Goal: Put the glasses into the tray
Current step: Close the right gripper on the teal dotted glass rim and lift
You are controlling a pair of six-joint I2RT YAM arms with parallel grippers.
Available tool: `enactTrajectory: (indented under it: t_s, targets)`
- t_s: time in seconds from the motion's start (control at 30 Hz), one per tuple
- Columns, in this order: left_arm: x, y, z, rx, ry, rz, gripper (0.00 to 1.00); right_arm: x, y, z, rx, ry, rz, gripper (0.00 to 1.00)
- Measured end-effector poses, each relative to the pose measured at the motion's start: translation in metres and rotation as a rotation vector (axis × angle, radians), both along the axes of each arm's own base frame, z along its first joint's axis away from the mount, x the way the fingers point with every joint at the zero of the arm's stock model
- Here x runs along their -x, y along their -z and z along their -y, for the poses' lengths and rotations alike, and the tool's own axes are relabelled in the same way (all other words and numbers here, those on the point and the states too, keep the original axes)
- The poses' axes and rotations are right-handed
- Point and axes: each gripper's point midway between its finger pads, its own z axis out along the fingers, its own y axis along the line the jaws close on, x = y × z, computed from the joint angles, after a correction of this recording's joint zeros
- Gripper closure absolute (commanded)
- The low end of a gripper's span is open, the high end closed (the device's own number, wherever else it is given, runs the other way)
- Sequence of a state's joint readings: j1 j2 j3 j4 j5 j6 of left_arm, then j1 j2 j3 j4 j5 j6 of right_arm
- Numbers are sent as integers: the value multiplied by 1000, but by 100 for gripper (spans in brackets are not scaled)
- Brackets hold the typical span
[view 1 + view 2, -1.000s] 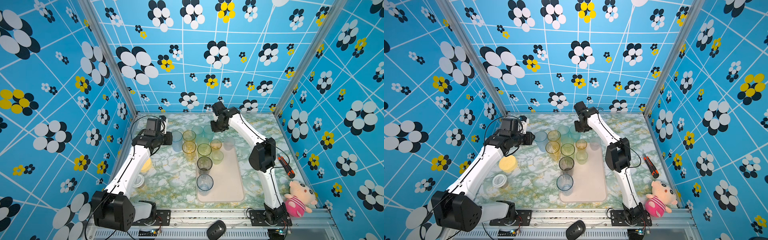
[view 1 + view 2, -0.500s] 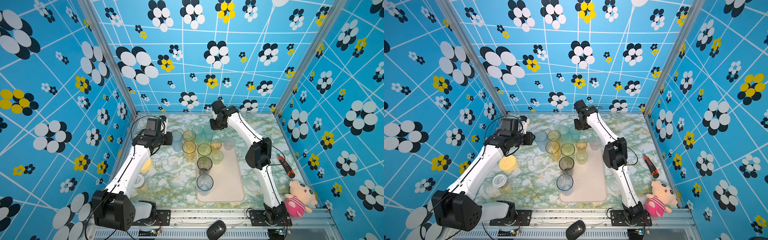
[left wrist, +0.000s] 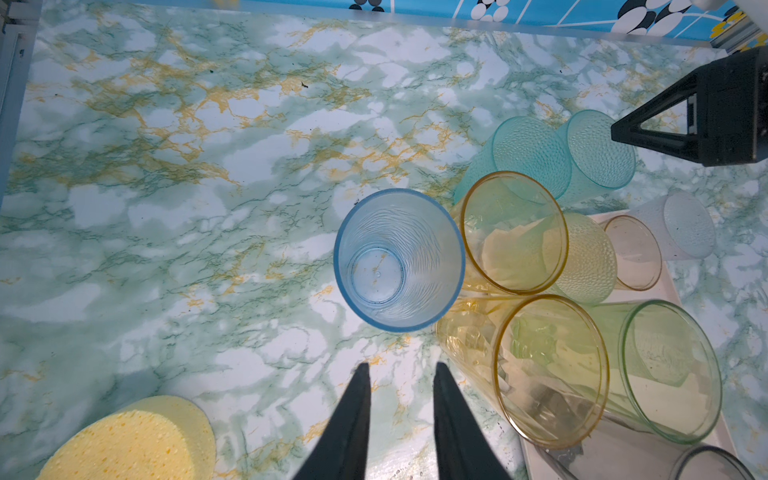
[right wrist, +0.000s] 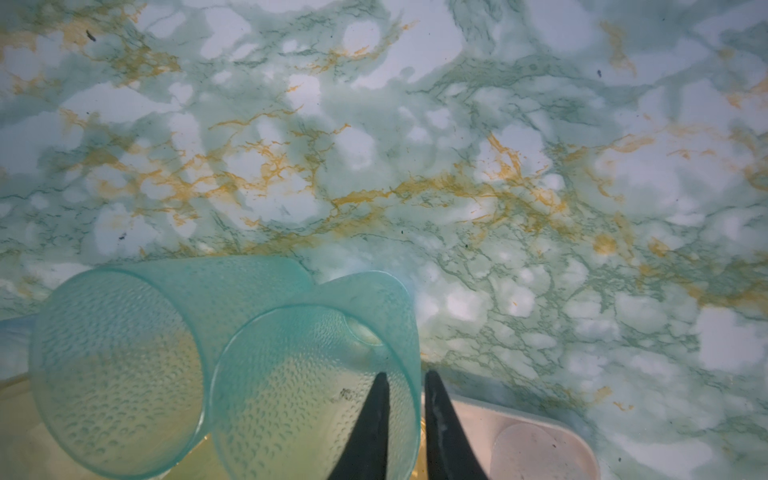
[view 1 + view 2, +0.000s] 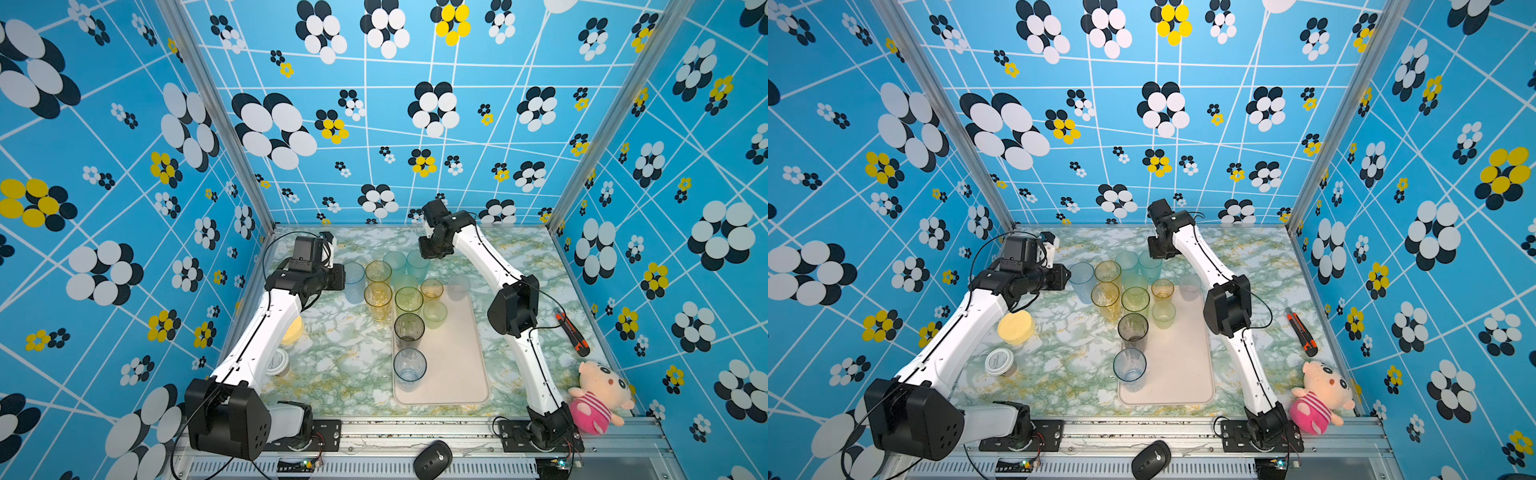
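Note:
Several translucent glasses stand clustered at the tray's (image 5: pixel 457 374) far end. A green (image 5: pixel 409 299), a smoky grey (image 5: pixel 409 328) and a clear bluish glass (image 5: pixel 410 365) stand in the tray. Two amber glasses (image 5: pixel 378 297) and a blue glass (image 3: pixel 399 259) stand on the table left of it. My left gripper (image 3: pixel 402 366) is open and empty, just short of the blue glass. My right gripper (image 4: pixel 406 374) straddles the wall of a teal glass (image 4: pixel 316 395). One finger is inside and one outside, with a narrow gap left between them. A second teal glass (image 4: pixel 116 365) stands right beside the first.
A yellow round disc (image 5: pixel 1016 326) and a small white lid (image 5: pixel 999 361) lie beside the left arm. An orange box cutter (image 5: pixel 571 332) and a plush doll (image 5: pixel 598 395) sit by the right wall. A computer mouse (image 5: pixel 432 459) rests on the front rail.
The right arm's elbow has swung slightly left, and its gripper has settled a little lower onto the teal glass. The left arm and the glasses have not moved.

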State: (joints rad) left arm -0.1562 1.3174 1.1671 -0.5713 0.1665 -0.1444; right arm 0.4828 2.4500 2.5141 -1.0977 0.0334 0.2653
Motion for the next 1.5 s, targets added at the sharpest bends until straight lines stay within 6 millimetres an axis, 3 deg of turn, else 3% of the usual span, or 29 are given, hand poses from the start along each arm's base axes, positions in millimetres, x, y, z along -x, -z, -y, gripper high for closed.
enactTrajectory:
  t_s: [1.07, 1.5]
  targets:
    - [0, 1, 0, -6, 9, -2, 71, 2, 9, 3, 24, -14, -21, 97]
    - [-1, 4, 1, -6, 10, -8, 71, -2, -2, 13, 64, 13, 26, 99]
